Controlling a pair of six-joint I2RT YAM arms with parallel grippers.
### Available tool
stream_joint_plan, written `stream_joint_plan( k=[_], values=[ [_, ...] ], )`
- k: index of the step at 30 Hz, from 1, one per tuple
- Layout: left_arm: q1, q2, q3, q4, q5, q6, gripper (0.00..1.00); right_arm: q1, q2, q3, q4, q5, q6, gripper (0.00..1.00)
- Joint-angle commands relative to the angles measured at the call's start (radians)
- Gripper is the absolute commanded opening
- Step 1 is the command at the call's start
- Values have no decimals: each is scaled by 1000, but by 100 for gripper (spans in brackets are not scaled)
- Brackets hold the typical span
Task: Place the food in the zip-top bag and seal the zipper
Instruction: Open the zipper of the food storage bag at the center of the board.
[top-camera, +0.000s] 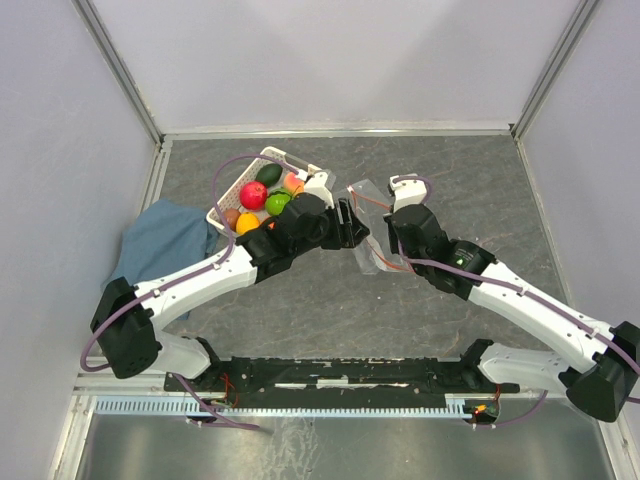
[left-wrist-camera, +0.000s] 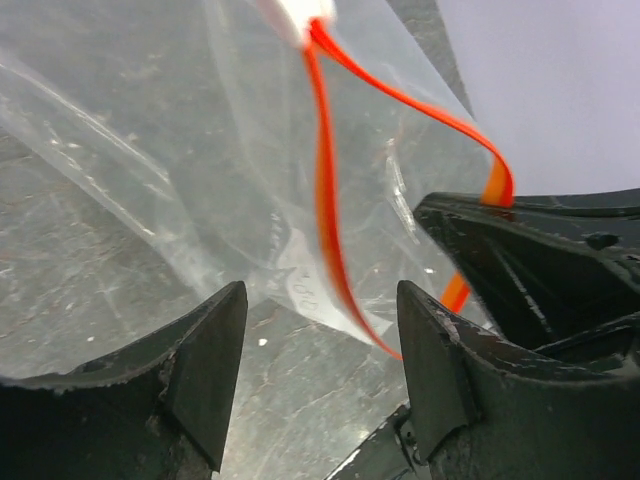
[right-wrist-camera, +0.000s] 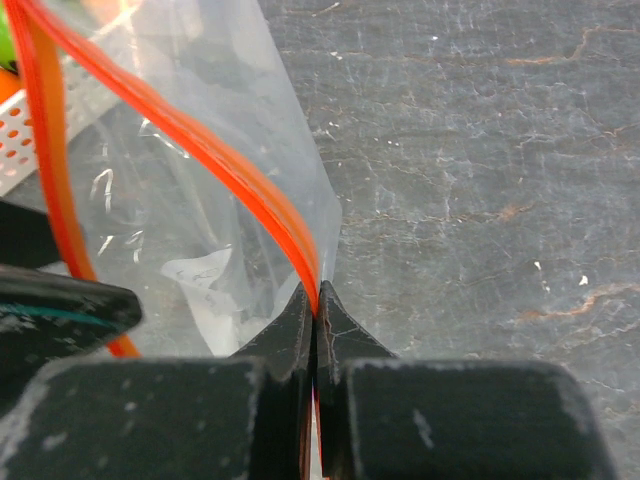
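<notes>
Top external view: zip-top bag (top-camera: 372, 228) sits between the two arms at table centre, just right of the white basket (top-camera: 222, 205) holding the food (top-camera: 262, 195); none bagged yet; right gripper (right-wrist-camera: 317, 295) is pinched tight on the zipper (right-wrist-camera: 205, 155) at the bag's edge; left gripper (left-wrist-camera: 320, 297) has jaws well apart, gripping nothing; left wrist view: one zipper strand runs lengthwise toward the gap between its fingers, the other loops off to the right-hand finger, so the mouth gapes; left claw is the free one, just beside the near lip; likely next: close on that strand to spread the mouth.
</notes>
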Motion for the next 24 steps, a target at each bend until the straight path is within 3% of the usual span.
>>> stream_joint_plan(
  k=[1,5,8,12,16,17,24],
  values=[
    [-37,-14,-7,151,-55,-97,68,26,-4,10,86,41,57,2],
    [-61,15,-7,168,-110,-109,68,43,-6,1,99,49,72,2],
    [-80,32,-5,162,-143,-108,59,44,-12,-5,97,53,66,2],
    [-85,26,-16,124,-185,-98,38,44,-43,-18,70,117,33,2],
    [-87,3,-28,65,-211,-77,7,44,-68,-17,28,158,-25,2],
    [-87,-2,-27,48,-213,-68,3,43,-69,-14,15,165,-34,2],
    [-85,-48,20,-118,-214,-3,3,42,-127,-34,-21,143,-120,3]
  ],
)
